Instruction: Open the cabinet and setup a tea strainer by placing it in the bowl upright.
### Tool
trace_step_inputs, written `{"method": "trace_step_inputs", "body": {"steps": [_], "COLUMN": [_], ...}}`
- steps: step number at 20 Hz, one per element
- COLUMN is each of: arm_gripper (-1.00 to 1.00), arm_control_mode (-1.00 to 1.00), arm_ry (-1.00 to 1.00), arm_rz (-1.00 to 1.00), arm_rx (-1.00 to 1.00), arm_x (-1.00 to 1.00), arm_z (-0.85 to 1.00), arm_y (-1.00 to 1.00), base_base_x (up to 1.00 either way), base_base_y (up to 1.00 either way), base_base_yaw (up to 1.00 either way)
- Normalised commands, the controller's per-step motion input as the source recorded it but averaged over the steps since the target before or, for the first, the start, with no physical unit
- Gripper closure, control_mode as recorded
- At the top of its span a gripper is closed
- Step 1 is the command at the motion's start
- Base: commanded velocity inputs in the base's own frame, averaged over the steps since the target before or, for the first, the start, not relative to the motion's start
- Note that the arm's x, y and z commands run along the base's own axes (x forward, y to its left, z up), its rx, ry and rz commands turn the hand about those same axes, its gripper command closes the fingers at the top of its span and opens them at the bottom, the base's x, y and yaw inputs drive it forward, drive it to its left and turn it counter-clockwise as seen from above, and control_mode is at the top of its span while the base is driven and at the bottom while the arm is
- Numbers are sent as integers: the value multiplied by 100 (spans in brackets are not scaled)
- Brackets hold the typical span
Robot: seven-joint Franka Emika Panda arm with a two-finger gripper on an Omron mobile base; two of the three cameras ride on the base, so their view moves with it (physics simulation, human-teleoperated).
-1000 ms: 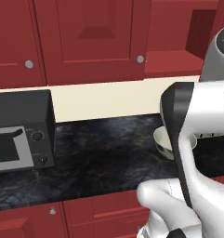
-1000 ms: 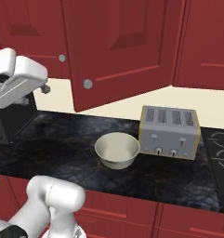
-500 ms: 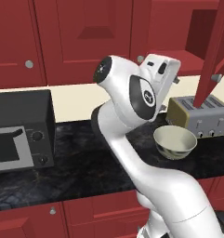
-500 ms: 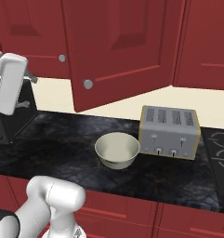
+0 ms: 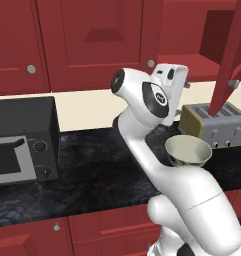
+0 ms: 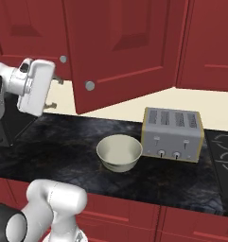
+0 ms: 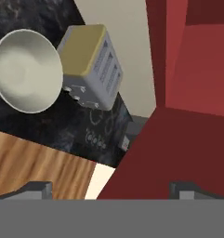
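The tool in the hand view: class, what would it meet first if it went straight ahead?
Probably the open cabinet door. The tool is open, with the door's red panel between its tips; depth is unclear.

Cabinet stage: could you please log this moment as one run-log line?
phase: cabinet door open | gripper: open, empty, raised | bowl: empty, beside toaster

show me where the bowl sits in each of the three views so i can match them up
Left base view: the bowl is at right of centre, partly behind the arm, in front of the toaster.
Right base view: the bowl is at centre, left of the toaster.
Hand view: the bowl is at upper left, touching the toaster in the picture.
Shared landmark: the toaster.
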Motion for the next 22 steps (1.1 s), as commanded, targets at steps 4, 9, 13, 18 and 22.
{"method": "trace_step_inputs", "body": {"steps": [4, 9, 13, 18, 22], "arm_gripper": [-100, -100, -100, -100, -100], "arm_control_mode": [-100, -100, -100, -100, -100], "arm_ry": [23, 10, 0, -4, -14], "arm_rz": [-17, -28, -27, -14, 0], "arm_rx": [-1, 0, 0, 0, 6], "arm_x": [79, 14, 0, -27, -74], "arm_z": [0, -3, 0, 4, 19], "arm_y": [-46, -80, -89, -94, -100], "base_base_x": [0, 0, 0, 0, 0], "base_base_y": [0, 0, 0, 0, 0], "base_base_yaw": [0, 0, 0, 0, 0]}}
